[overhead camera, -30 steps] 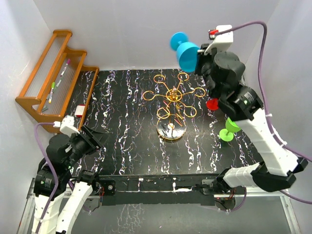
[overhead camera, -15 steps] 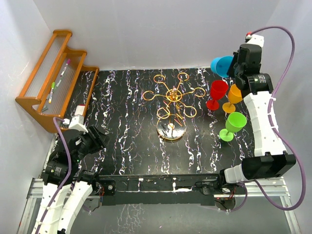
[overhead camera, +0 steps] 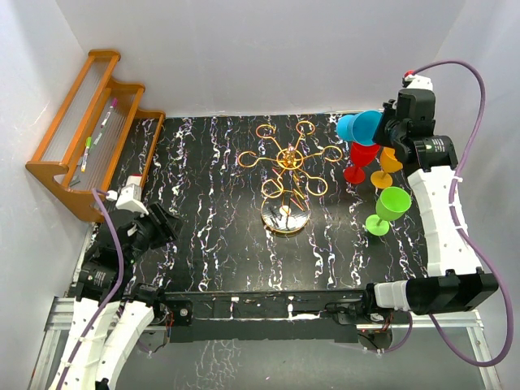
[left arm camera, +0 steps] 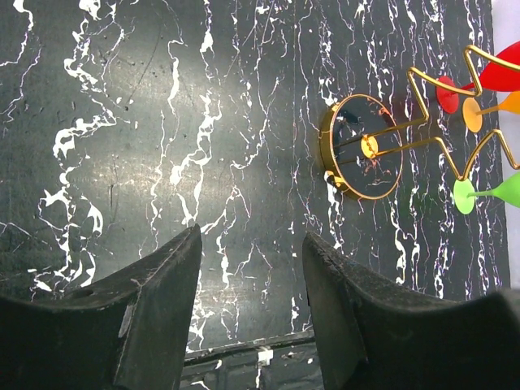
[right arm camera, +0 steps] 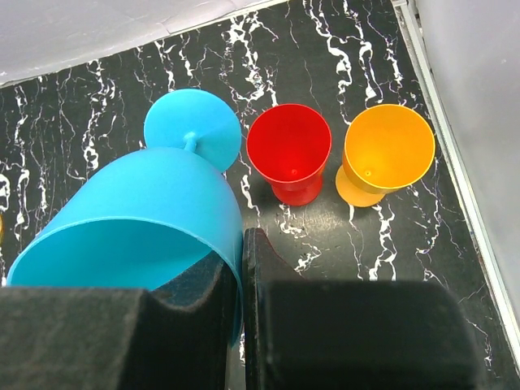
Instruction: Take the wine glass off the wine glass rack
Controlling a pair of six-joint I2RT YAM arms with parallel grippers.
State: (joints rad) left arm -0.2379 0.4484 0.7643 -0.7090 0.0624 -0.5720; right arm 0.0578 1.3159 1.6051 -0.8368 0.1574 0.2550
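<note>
The gold wire wine glass rack (overhead camera: 288,162) stands mid-table on its round base (left arm camera: 363,146), and no glass hangs in its rings. My right gripper (overhead camera: 388,130) is shut on the rim wall of a blue wine glass (overhead camera: 357,127), one finger inside the bowl and one outside. The blue wine glass (right arm camera: 154,211) lies tilted in the air, its foot pointing away from the gripper (right arm camera: 242,268), just above and left of the red glass. My left gripper (left arm camera: 252,244) hangs open over the table's near left part (overhead camera: 166,223), holding nothing.
A red glass (right arm camera: 290,146), an orange glass (right arm camera: 388,146) and a green glass (overhead camera: 390,207) stand upright at the table's right side, near the wall. An orange-brown wooden stepped shelf (overhead camera: 89,122) with pens sits at the far left.
My right arm has carried the blue glass from high near the back wall rightward and down, to just above the red and orange glasses. The left arm shifted slightly.
</note>
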